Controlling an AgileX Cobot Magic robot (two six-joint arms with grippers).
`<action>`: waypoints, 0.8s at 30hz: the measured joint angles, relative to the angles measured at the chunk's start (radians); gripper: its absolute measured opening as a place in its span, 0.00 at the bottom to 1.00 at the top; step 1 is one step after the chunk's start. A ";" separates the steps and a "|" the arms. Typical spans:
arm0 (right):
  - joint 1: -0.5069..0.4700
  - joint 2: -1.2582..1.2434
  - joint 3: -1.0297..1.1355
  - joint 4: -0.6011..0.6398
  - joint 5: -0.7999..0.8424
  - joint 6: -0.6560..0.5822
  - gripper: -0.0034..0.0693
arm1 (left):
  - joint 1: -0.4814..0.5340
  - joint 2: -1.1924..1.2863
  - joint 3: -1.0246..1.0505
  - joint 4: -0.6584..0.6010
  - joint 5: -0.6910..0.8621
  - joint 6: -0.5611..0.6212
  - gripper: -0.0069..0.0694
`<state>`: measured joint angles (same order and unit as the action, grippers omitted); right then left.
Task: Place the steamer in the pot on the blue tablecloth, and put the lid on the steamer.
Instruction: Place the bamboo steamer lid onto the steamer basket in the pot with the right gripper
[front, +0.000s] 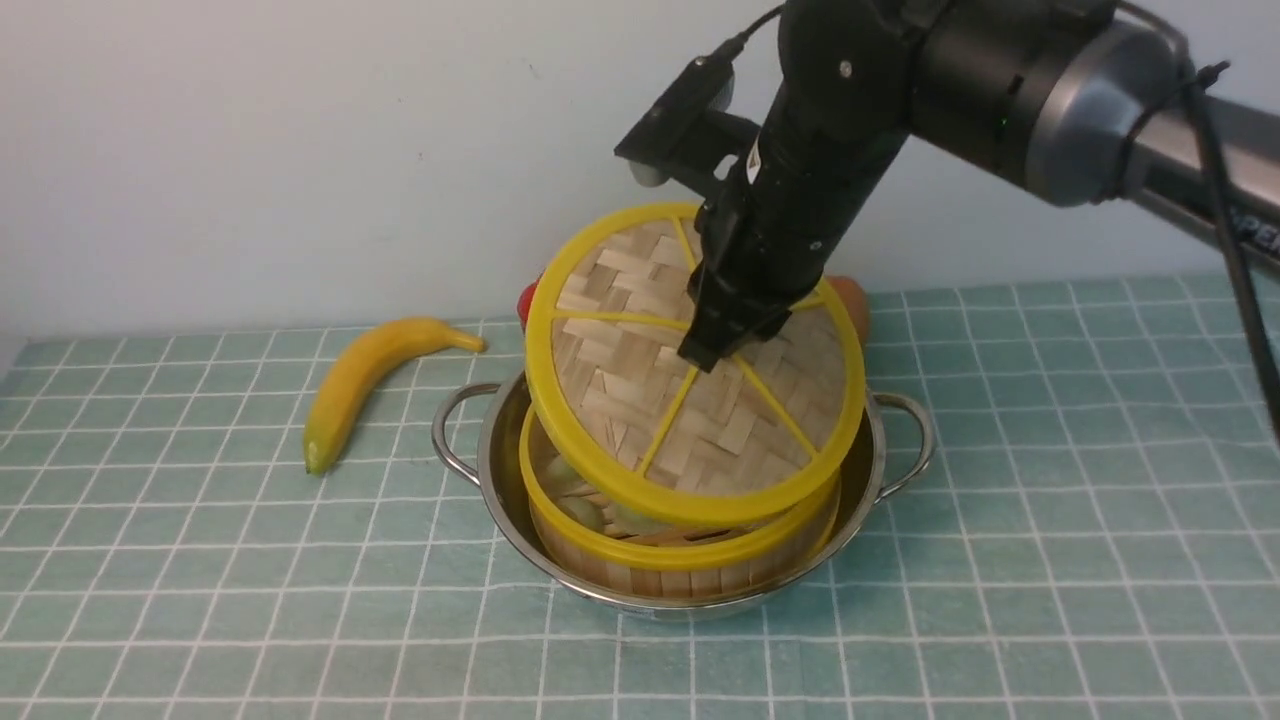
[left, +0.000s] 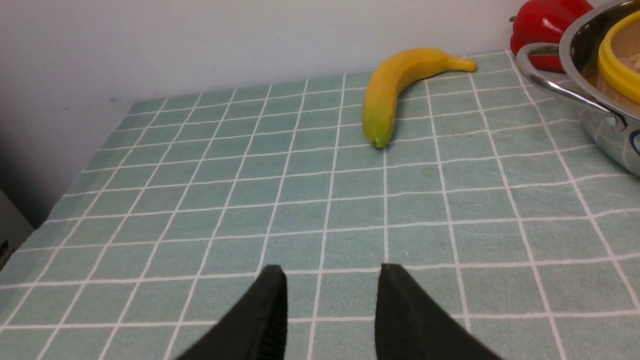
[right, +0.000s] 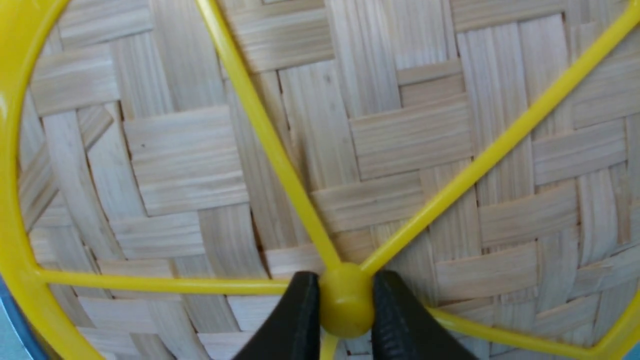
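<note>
Holding, right tool: jaws drawn in on both sides of the yellow centre knob, the lid hanging from it.

Left tool: fingers parted with a gap between them, nothing gripped.

Lid: tilted above the steamer, its far side raised, its near edge low over the steamer's rim; whether they touch cannot be told.

Steamer: seated inside the pot, slats and pale green lumps showing at its 8 o'clock.

Pot: steel, on the blue tablecloth; looped handles at 3 and 9 o'clock.

Banana: well apart from the pot, toward its 10 o'clock.

Weight, lid: likely light; woven bamboo with a plastic rim.

Stiffness, lid: rim probably firm, weave a little springy; spokes thin, not to be pulled on.

Slip, lid: knob smooth and rounded, so the disc may swing or pivot in the jaws.

Hold, lid: knob best, pinched squarely at its middle; the thick rim a fair second choice, for steadying.

Handling, next: lower gently and let the near edge level the disc; a hard press could shift the steamer.

Remaining: lid to be laid flat and released.
</note>
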<state>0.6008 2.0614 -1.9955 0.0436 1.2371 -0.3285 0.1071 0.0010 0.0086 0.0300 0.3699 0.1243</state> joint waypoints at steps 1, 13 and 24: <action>0.000 -0.008 0.000 0.000 0.000 0.003 0.25 | 0.000 0.000 0.000 0.000 0.000 0.000 0.41; 0.017 -0.100 0.081 0.009 -0.007 0.094 0.25 | 0.000 0.000 0.000 0.000 0.000 0.000 0.41; 0.017 -0.096 0.156 -0.001 0.002 0.034 0.25 | 0.000 0.000 0.000 0.000 0.000 0.000 0.41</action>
<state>0.6183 1.9659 -1.8394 0.0430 1.2391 -0.2942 0.1071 0.0010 0.0086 0.0300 0.3699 0.1243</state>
